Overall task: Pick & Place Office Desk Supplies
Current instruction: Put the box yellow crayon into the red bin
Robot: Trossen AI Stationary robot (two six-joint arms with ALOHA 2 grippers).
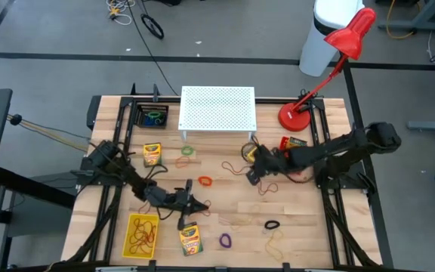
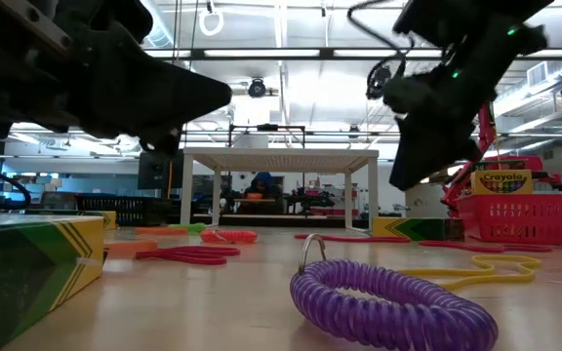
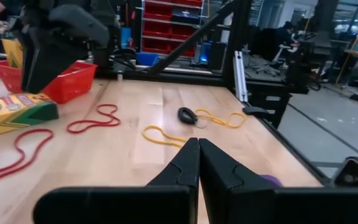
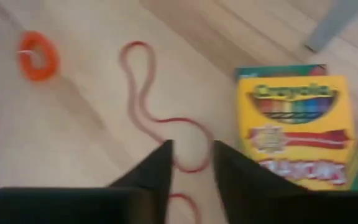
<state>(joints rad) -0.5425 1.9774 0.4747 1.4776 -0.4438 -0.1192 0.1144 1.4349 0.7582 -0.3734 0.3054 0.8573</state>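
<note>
My right gripper point(image 4: 192, 152) hangs open above the table's right half point(image 1: 254, 175), tilted downward. A reddish rubber band point(image 4: 146, 93) lies on the wood below it, and a yellow-and-green crayon box point(image 4: 297, 124) lies flat beside it. An orange loop point(image 4: 37, 55) lies farther off. My left gripper point(image 3: 197, 158) is shut and level, low over the near left part of the table point(image 1: 193, 205), with nothing in it. Just nearer than it lies another crayon box point(image 1: 189, 240). A purple coil loop point(image 2: 388, 304) rests on the wood near the front edge.
A yellow tray point(image 1: 140, 234) of rubber bands sits near left. A black tray point(image 1: 153, 115), the white perforated stand point(image 1: 217, 108) and a red lamp point(image 1: 308, 113) stand along the far side. A red basket point(image 2: 525, 216) holds a crayon box. Yellow bands point(image 3: 166, 135) and a black loop point(image 3: 187, 115) lie near right.
</note>
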